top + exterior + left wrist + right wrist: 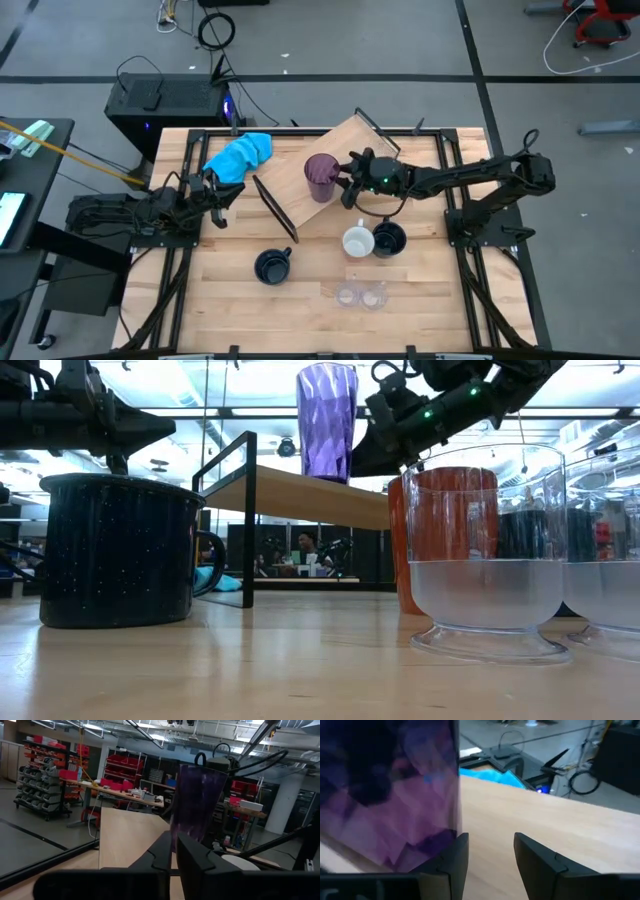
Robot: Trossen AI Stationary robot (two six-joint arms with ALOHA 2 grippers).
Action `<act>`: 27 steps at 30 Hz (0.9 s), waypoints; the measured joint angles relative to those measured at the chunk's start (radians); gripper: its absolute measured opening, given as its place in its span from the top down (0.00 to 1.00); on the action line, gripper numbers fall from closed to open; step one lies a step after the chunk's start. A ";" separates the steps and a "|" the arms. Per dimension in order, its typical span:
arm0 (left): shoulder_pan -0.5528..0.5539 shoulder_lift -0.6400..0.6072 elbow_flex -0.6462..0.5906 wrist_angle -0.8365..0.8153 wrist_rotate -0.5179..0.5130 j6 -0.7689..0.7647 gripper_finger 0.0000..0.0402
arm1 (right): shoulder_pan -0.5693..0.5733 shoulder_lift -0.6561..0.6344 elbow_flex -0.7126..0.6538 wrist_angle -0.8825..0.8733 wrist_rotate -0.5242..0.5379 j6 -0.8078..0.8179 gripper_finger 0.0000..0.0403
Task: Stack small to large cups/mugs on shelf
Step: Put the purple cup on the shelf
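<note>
Faceted translucent purple tumbler (320,176) upright on smooth, seemingly wooden shelf (345,150).

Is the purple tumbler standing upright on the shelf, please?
Upright: the purple tumbler stands vertical on the shelf, beside the right gripper.

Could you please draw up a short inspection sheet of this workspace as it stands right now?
Surface: plank table, mostly bare at the front.
Job's things: purple tumbler upright on the shelf board; white mug beside one dark mug; another dark mug apart; two clear cups near the front edge.
Clutter: blue cloth at the back left.
Claws: right claw open, just beside the tumbler; left claw shut, waiting at the left.
Cables: loops on the floor behind the table.
Surroundings: workshop with red bins.
</note>
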 joint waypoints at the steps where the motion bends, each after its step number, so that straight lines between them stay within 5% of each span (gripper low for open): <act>1: 0.000 0.000 0.000 0.000 0.000 0.000 0.93 | 0.007 0.014 0.000 0.005 0.020 0.004 0.59; 7: 0.000 0.000 0.000 0.000 0.000 0.000 0.92 | 0.036 0.085 0.011 0.075 0.101 0.027 0.59; 27: 0.000 0.000 0.000 -0.001 0.000 0.000 0.93 | 0.064 0.177 0.101 0.096 0.054 -0.001 0.59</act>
